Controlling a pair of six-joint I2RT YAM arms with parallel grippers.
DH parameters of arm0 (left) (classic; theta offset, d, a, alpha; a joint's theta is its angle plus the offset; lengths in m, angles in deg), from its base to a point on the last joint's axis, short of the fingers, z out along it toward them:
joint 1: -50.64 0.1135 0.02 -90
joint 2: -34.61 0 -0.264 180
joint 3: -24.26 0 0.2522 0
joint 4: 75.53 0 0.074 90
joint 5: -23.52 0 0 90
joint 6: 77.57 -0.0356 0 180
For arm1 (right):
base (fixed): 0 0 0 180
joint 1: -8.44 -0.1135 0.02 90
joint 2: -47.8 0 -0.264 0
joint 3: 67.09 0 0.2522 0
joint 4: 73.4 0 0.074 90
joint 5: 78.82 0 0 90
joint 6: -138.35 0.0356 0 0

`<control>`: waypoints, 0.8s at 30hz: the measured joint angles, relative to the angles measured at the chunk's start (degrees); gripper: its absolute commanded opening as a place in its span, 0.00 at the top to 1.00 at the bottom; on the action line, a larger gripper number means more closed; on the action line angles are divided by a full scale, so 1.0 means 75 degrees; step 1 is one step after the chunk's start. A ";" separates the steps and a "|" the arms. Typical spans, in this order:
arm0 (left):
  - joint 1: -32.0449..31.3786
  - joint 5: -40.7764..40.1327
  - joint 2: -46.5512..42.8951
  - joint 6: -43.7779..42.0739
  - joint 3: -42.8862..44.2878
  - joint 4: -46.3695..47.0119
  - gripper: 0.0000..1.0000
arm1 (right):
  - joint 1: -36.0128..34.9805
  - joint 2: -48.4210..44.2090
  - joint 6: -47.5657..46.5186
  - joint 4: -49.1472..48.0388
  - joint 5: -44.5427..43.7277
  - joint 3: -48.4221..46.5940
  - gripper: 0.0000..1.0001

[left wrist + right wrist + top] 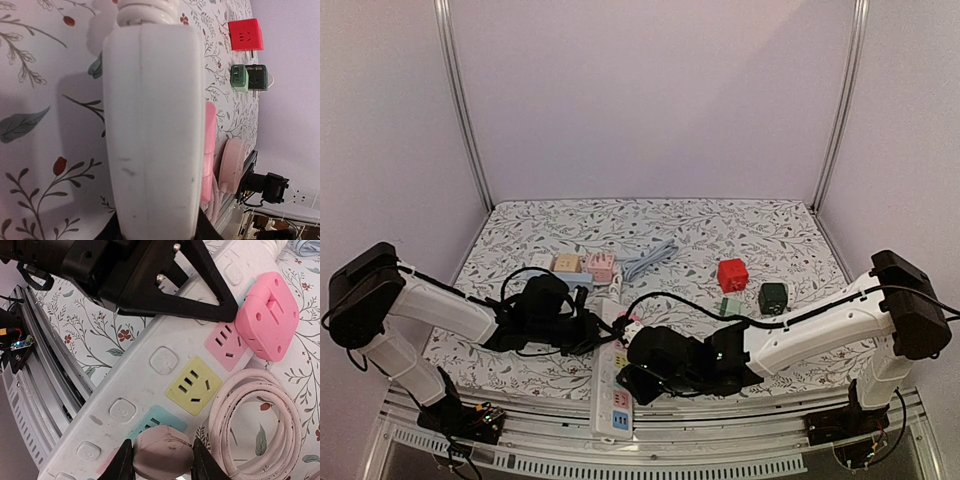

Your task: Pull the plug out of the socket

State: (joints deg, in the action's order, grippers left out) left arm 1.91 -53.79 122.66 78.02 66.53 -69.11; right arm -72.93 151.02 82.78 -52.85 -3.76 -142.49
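A dusty-pink plug (162, 450) sits pinched in the right gripper's (162, 457) narrow jaws, over the teal outlet (150, 421) of the white power strip (150, 385). Only the right wrist view shows this; from overhead it is hidden. The left wrist view fills with the strip's side, the left gripper's (156, 229) jaws clamped on it.

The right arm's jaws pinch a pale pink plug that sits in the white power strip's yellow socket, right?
Not quite. The right wrist view shows the yellow socket empty; the pale pink plug in the jaws of the right gripper sits in the light blue socket of the white power strip.
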 measured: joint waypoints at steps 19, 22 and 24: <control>0.0079 0.0032 -0.0082 -0.0134 0.0006 -0.0201 0.79 | 0.0344 -0.0740 0.0061 0.0446 -0.0006 0.0624 1.00; 0.0085 0.0006 -0.0233 -0.0248 -0.0020 -0.0303 0.79 | 0.0562 -0.0822 0.0117 0.0440 -0.0032 0.0874 1.00; 0.0085 -0.0044 -0.0396 -0.0326 -0.0058 -0.0399 0.79 | 0.0755 -0.0886 0.0149 0.0458 -0.0108 0.1102 1.00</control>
State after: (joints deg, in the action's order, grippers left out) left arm 2.55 -54.12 119.69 75.57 66.10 -72.10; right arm -67.26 144.38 83.90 -49.42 -4.57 -134.23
